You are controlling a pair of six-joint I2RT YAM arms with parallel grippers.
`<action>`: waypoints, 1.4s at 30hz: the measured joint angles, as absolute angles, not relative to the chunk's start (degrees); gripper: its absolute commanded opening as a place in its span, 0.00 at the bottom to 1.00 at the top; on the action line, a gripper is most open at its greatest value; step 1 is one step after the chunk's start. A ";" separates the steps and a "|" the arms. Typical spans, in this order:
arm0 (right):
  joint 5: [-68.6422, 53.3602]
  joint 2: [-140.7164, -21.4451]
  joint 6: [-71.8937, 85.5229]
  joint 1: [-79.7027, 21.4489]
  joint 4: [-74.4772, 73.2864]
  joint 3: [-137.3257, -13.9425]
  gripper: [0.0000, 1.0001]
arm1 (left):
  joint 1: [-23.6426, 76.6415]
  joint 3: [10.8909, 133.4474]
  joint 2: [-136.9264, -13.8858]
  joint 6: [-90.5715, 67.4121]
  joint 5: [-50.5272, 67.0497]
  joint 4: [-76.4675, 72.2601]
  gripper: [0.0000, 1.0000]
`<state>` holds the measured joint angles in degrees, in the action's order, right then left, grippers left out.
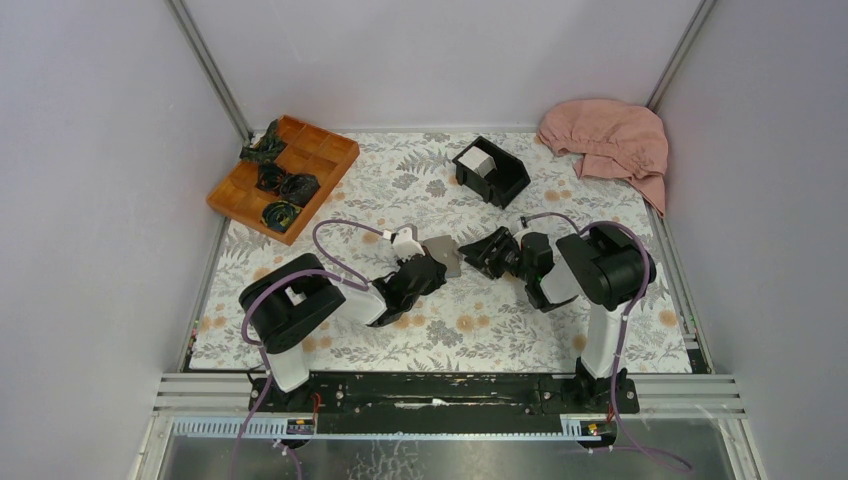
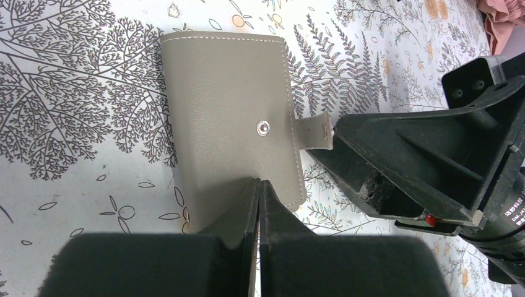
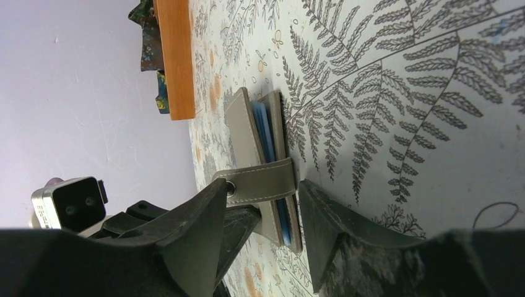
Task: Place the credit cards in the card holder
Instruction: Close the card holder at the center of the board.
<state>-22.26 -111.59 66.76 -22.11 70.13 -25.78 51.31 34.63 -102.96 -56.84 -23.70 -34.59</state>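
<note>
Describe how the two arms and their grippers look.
Left arm and right arm: black, bulky joints, white base posts, each trailing a purple cable. Left gripper and right gripper: black wedge fingers; white lettering near the right one.

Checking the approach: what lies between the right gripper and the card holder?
Nothing; the right wrist view shows the card holder's strap between the right gripper's open fingers.

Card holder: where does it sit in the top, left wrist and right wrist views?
Top external: card holder mid-frame, small grey patch.
Left wrist: card holder centre, grey face toward camera.
Right wrist: card holder centre, edge-on, blue showing inside.
Shared landmark: the fern-print tablecloth under it.
</note>
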 measured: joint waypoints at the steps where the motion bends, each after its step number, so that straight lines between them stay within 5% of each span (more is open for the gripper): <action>1: -22.28 -111.83 66.83 -22.11 70.24 -25.93 0.54 | 51.31 34.63 -102.96 -56.84 -23.68 -34.59 0.00; 42: -18.13 -112.33 59.27 -27.35 58.96 -34.76 0.49 | 51.29 34.26 -102.98 -56.45 -23.55 -35.16 0.00</action>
<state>-18.13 -112.33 59.27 -27.35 58.96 -34.76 51.29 34.26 -102.98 -56.45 -23.55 -35.16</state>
